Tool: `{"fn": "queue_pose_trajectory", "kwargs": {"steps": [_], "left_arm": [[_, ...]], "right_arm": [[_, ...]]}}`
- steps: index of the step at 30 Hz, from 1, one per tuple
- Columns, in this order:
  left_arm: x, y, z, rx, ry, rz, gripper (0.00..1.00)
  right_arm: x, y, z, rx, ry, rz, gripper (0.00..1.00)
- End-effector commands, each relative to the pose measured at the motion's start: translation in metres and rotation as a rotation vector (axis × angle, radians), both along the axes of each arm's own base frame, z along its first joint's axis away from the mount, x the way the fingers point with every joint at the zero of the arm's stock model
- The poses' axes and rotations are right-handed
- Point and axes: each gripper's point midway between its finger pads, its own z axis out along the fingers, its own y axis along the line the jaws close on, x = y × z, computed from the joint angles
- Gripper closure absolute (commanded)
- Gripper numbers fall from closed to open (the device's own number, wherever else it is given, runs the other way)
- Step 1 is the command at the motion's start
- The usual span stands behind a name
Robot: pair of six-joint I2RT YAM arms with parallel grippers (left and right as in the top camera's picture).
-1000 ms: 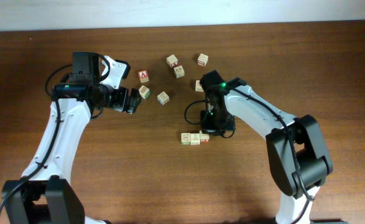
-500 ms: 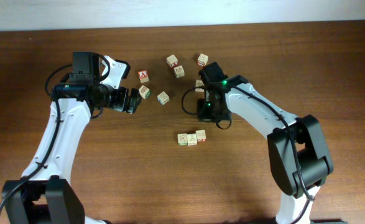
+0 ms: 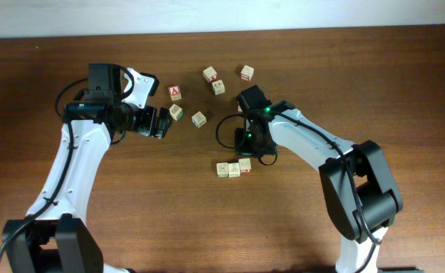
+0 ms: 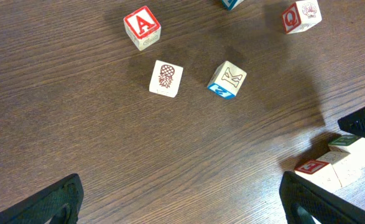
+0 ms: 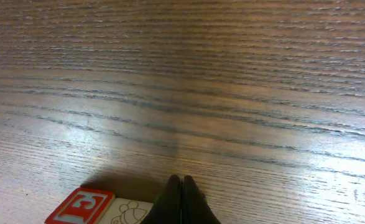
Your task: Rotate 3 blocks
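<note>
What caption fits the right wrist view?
Shut right gripper beside a red-framed block on the wooden table.

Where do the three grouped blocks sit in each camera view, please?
Overhead: three grouped blocks, centre, just below the right gripper.
Left wrist: blocks lower right, by the edge.
Right wrist: blocks bottom edge, left, cropped.
Shared landmark: the shut right gripper beside them.

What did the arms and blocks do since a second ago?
The shut right claw moved from the end of the row of three blocks to its far side. The row slid slightly, and its end block stayed out of line. The left claw stayed open and still; the loose blocks didn't move.
</note>
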Motion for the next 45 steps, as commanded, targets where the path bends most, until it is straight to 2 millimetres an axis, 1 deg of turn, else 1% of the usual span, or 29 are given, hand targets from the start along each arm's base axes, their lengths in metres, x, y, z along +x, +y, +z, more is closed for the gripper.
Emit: {"fn": "queue_pose_trajectory", "kwargs": {"steps": [1,7,14,18,24,26,28,29,30,31,32,34,35,36,38,39,40,41,43,44,45], "left_arm": [[0.004,0.000,0.004,-0.006,-0.016,-0.013,0.01],[0.004,0.000,0.004,-0.006,-0.016,-0.013,0.01],[0.004,0.000,0.004,-0.006,-0.016,-0.013,0.01],[0.004,0.000,0.004,-0.006,-0.016,-0.013,0.01],[0.004,0.000,0.004,-0.006,-0.016,-0.013,0.01],[0.004,0.000,0.004,-0.006,-0.016,-0.013,0.01],[0.004,0.000,0.004,-0.006,-0.016,-0.013,0.01],[0.004,0.000,0.004,-0.006,-0.016,-0.013,0.01],[0.004,0.000,0.004,-0.006,-0.016,-0.013,0.01],[0.004,0.000,0.004,-0.006,-0.016,-0.013,0.01],[0.004,0.000,0.004,-0.006,-0.016,-0.013,0.01],[0.004,0.000,0.004,-0.006,-0.016,-0.013,0.01],[0.004,0.000,0.004,-0.006,-0.016,-0.013,0.01],[0.004,0.000,0.004,-0.006,-0.016,-0.013,0.01],[0.004,0.000,0.004,-0.006,-0.016,-0.013,0.01],[0.004,0.000,0.004,-0.006,-0.016,-0.013,0.01],[0.004,0.000,0.004,-0.006,-0.016,-0.013,0.01],[0.004,0.000,0.004,-0.006,-0.016,-0.013,0.01],[0.004,0.000,0.004,-0.007,-0.016,-0.014,0.01],[0.004,0.000,0.004,-0.008,-0.015,-0.012,0.01],[0.002,0.000,0.003,-0.027,0.006,0.024,0.01]], "right_arm": [[-0.007,0.005,-0.006,0.004,0.017,0.023,0.96],[-0.008,0.009,-0.005,0.013,0.017,0.037,0.96],[-0.019,0.013,-0.006,0.013,0.051,0.057,0.96],[-0.024,0.013,-0.006,0.008,0.069,0.059,0.96],[-0.024,0.013,-0.006,0.010,0.070,0.058,0.96],[-0.009,0.015,0.008,0.027,0.022,0.053,0.96],[0.010,0.014,0.034,0.053,-0.041,0.055,0.96],[0.020,0.010,0.056,0.064,-0.079,0.064,0.95],[0.023,0.003,0.077,0.068,-0.089,0.052,0.95],[0.020,-0.009,0.105,0.063,-0.090,0.053,0.95],[0.014,-0.020,0.127,0.057,-0.094,0.057,0.95],[0.002,-0.037,0.152,0.053,-0.104,0.057,0.95],[-0.010,-0.049,0.159,0.040,-0.078,0.047,0.95],[-0.019,-0.055,0.158,0.029,-0.047,0.040,0.95],[-0.026,-0.059,0.146,0.015,-0.010,0.045,0.95],[-0.030,-0.061,0.129,0.009,0.010,0.047,0.96],[-0.031,-0.059,0.112,0.018,0.016,0.048,0.96],[-0.030,-0.055,0.100,0.045,0.009,0.051,0.96],[-0.028,-0.050,0.084,0.115,0.008,0.044,0.95],[-0.026,-0.051,0.079,0.129,0.012,0.035,0.95],[-0.025,-0.051,0.073,0.141,0.019,0.029,0.95]]}}
